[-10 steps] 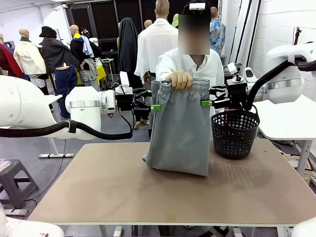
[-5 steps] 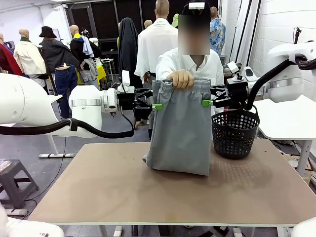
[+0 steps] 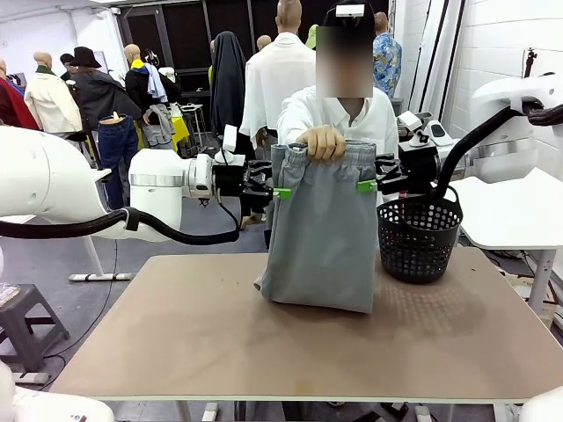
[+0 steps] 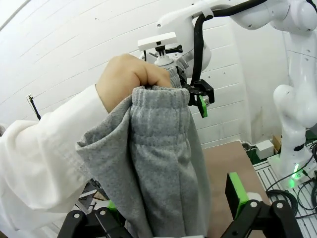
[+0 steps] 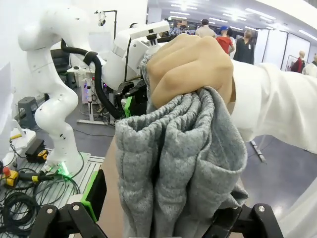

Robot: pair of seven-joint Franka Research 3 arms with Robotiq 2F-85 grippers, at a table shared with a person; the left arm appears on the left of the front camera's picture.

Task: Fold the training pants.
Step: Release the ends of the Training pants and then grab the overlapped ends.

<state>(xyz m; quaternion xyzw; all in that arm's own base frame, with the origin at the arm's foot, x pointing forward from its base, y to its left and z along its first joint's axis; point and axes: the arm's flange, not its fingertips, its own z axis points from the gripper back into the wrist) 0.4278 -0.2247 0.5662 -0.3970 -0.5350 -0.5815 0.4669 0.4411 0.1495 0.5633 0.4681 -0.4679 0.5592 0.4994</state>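
Both arms are edging inward — the left end effector (image 3: 280,191) and right end effector (image 3: 366,185), jaws wide, are straddling the training pants (image 3: 321,237) at the waistband, ready to pinch it, while a hand (image 3: 322,141) is holding them up on the table (image 3: 193,343).

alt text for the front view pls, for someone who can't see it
A person's hand holds grey training pants up by the waistband, their lower end resting on the table. The left gripper and right gripper stand open at the pants' two side edges, just below the waistband. A black mesh basket sits beside them.
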